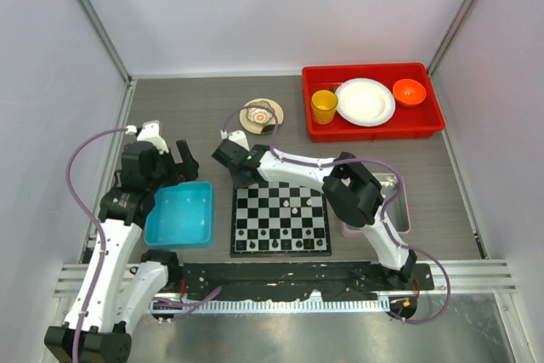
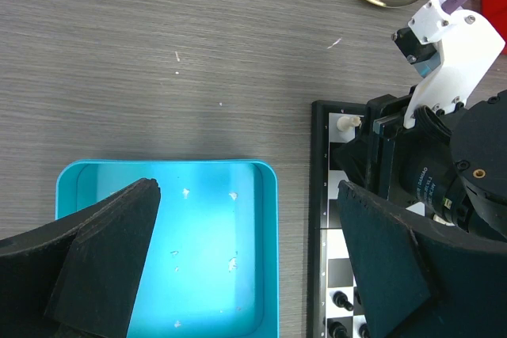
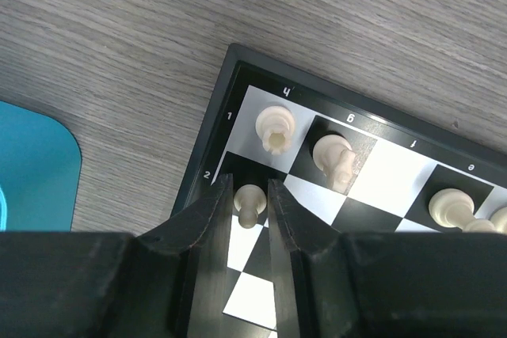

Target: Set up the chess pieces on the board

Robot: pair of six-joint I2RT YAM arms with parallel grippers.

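Glossy cream plastic chess pieces (image 3: 275, 131), matt wood-grain table (image 3: 119, 29), perhaps laminate.

Right wrist cam: pawn (image 3: 249, 203) sits between the fingers of the right tool (image 3: 250, 189), base hidden, can't tell if it's actually pinched. The board (image 3: 396, 165) runs off the right and bottom edges. From above the chess pieces (image 1: 294, 207) are just specks.
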